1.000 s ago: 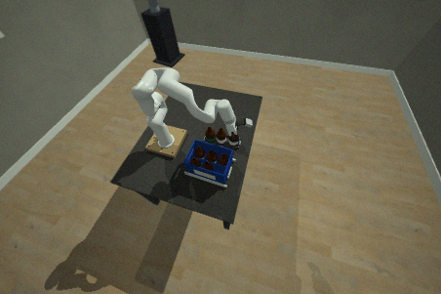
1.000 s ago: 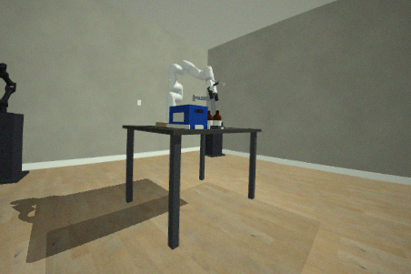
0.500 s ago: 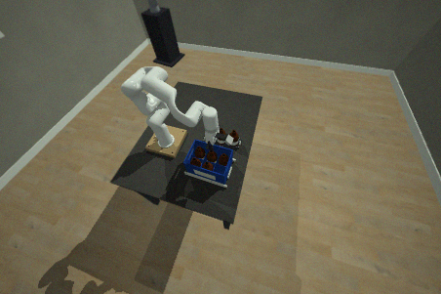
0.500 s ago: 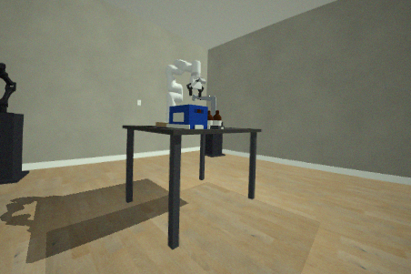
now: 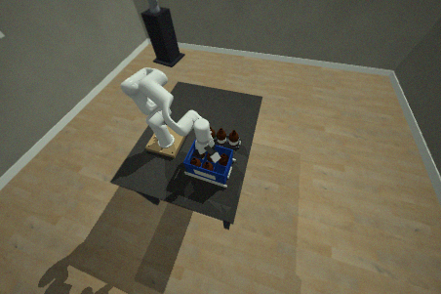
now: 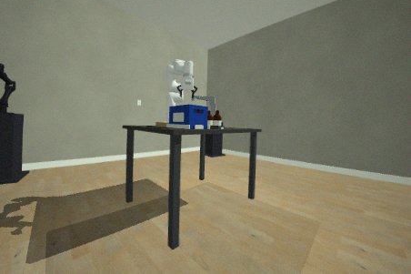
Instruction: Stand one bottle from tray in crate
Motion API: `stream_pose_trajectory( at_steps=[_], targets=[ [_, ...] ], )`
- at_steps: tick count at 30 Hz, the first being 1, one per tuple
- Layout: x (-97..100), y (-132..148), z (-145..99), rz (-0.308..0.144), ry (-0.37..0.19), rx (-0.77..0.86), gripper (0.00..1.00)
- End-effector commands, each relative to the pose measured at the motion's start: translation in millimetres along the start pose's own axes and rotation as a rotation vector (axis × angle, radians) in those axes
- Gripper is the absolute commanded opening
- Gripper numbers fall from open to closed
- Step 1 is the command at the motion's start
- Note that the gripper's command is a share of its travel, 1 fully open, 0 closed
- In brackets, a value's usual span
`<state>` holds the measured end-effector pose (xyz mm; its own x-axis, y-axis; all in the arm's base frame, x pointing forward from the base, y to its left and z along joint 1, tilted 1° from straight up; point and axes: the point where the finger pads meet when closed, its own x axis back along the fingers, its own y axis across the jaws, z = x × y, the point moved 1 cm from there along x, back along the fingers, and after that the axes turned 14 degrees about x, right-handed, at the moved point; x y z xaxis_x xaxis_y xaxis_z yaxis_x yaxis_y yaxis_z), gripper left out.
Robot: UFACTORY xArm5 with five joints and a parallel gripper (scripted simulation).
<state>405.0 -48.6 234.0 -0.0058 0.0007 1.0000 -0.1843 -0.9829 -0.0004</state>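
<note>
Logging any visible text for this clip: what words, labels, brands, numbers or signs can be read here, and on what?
None readable in either view.
Blue crate: a small dark mark on its side, too small to tell whether it is text.
Brown bottles on the tray: no label legible.
Wall: a small pale plate, blank as far as can be seen.
White arm and open gripper: no marking visible.

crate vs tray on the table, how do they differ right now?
The crate is blue and tall-walled; the tray is low and barely shows under its bottles. The crate sits nearer the top camera, the tray behind it. The open, empty gripper hangs above the crate, not the tray. Both rest on the dark table and hold brown bottles.
</note>
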Motion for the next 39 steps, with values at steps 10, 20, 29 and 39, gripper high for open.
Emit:
stream_pose_trajectory(
  at_steps=[10, 20, 29, 39],
  targets=[
    [-11.4, 25.8, 6.9, 0.001, 0.012, -0.229, 1.00],
    [-11.4, 26.0, 6.9, 0.001, 0.012, -0.230, 0.00],
    [-11.4, 26.0, 6.9, 0.001, 0.012, -0.230, 0.00],
    [-11.4, 26.0, 6.9, 0.001, 0.012, -0.230, 0.00]
  ],
)
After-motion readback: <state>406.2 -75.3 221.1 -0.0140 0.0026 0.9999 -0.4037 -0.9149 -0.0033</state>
